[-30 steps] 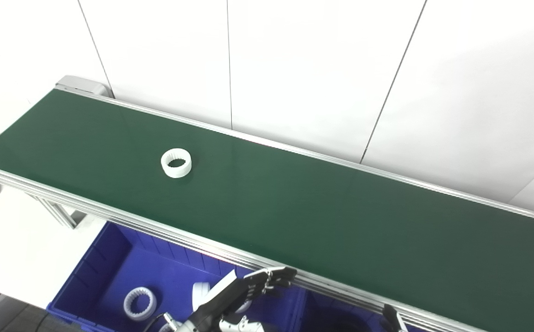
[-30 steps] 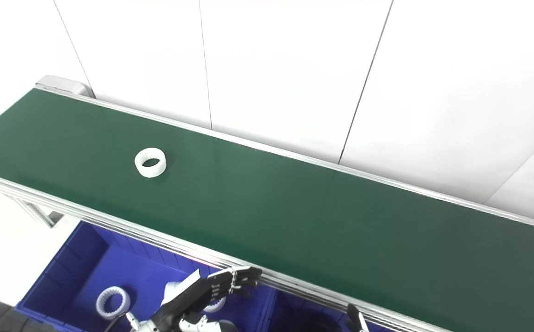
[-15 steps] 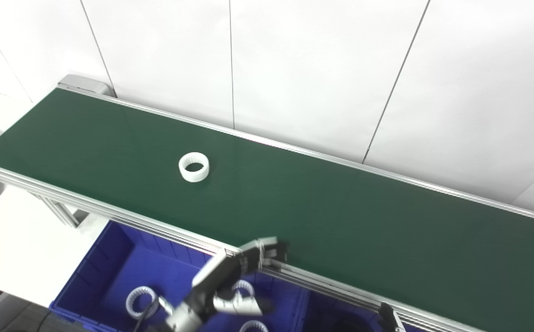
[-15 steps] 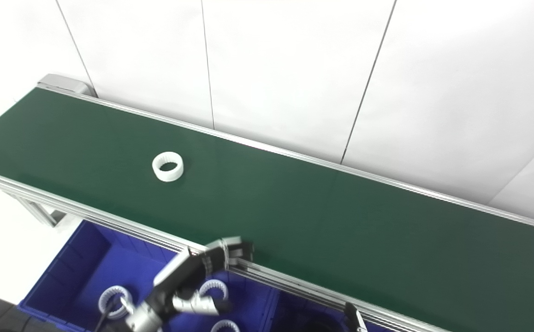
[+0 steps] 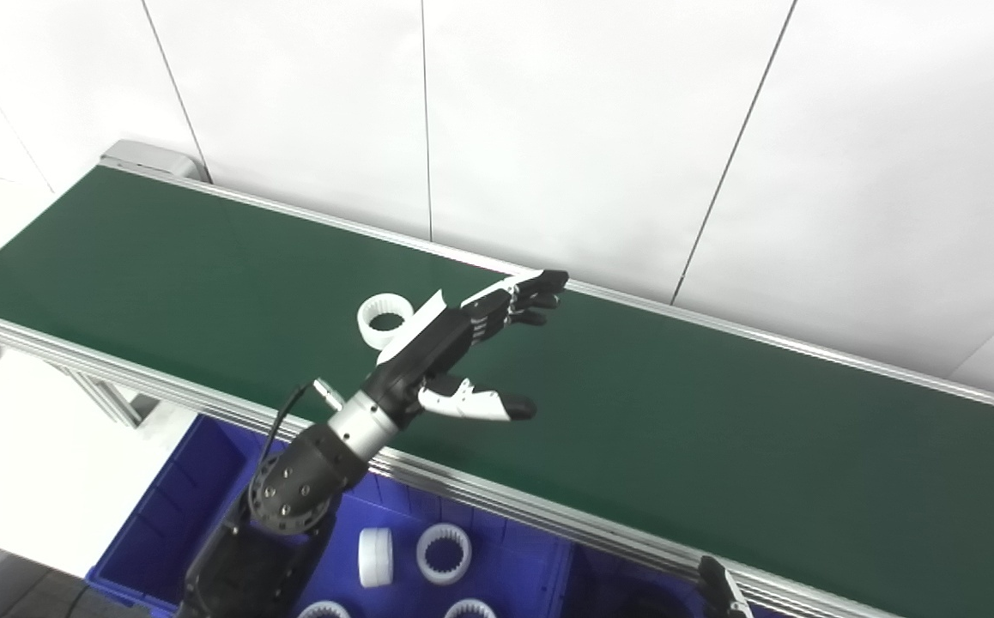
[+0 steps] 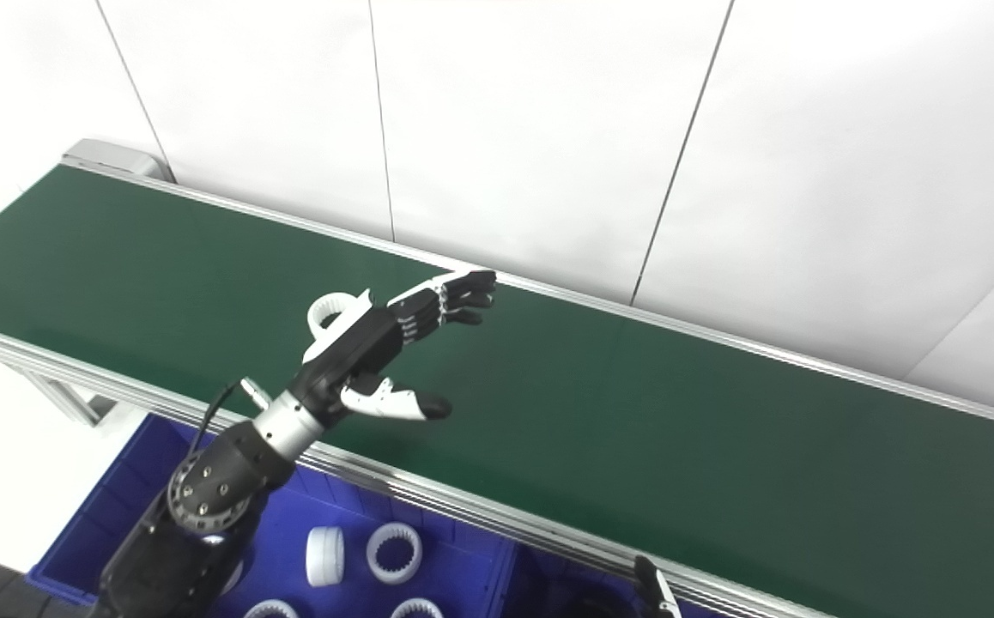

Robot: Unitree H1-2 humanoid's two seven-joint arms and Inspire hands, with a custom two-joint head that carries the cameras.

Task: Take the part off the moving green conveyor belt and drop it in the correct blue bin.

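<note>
A white toothed ring (image 5: 384, 316) lies on the green conveyor belt (image 5: 677, 412), left of middle. My left hand (image 5: 463, 343) is raised over the belt just right of the ring, open, fingers stretched toward the far rail, thumb apart. It partly hides the ring in the right eye view (image 6: 330, 307). It holds nothing. Only a dark tip of my right hand (image 5: 718, 592) shows at the bottom edge, below the belt's near rail; its state cannot be told.
A blue bin (image 5: 175, 515) sits below the belt's near rail at lower left, holding several white toothed rings (image 5: 444, 554). A second blue bin (image 5: 587, 584) adjoins it on the right. A white panelled wall stands behind the belt.
My left hand rose from below the near rail, over the bin, up and forward over the belt. The ring travelled right along the belt and now lies beside the hand.
</note>
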